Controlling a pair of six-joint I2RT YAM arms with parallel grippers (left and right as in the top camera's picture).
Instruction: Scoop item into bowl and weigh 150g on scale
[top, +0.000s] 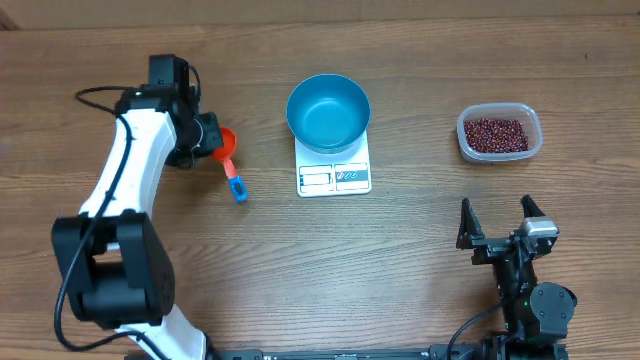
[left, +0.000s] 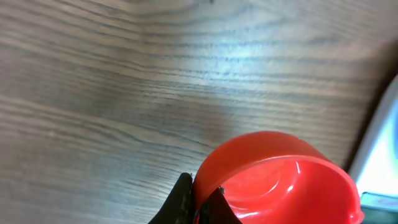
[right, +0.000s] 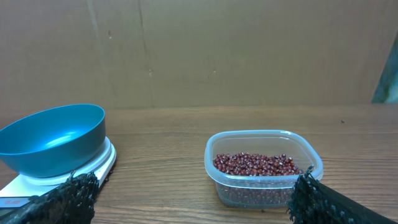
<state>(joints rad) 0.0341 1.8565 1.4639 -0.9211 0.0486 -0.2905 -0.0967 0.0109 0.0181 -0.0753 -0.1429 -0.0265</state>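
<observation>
Right gripper: nearest the robot's base, raised well over the wooden counter; its fingers are spread wide apart with nothing between them.
Left gripper: farther out on the left side; its fingers are together and pinched on the rim of the scoop's cup.
Scoop: the red-orange cup sits right at the left gripper's fingertips, and the inside shows bare, shiny red. The handle, with its blue end, runs back toward the near side, away from the gripper. I cannot tell whether it rests on the counter or is lifted.
Scale: white and flat, to the right of the left gripper and just past the scoop, not touching it. It lies ahead and to the left of the right gripper, well apart. The display edge faces the near side.
Tub: clear plastic, standing on the counter straight ahead of the right gripper, apart from its fingers.
Beans: a dark red heap lying in the tub, filling its lower part.
Bowl: teal-blue, seated on the far part of the scale and overhanging its far edge; the inside shows plain blue. It is ahead and left of the right gripper, and beyond the scoop from the left gripper.
</observation>
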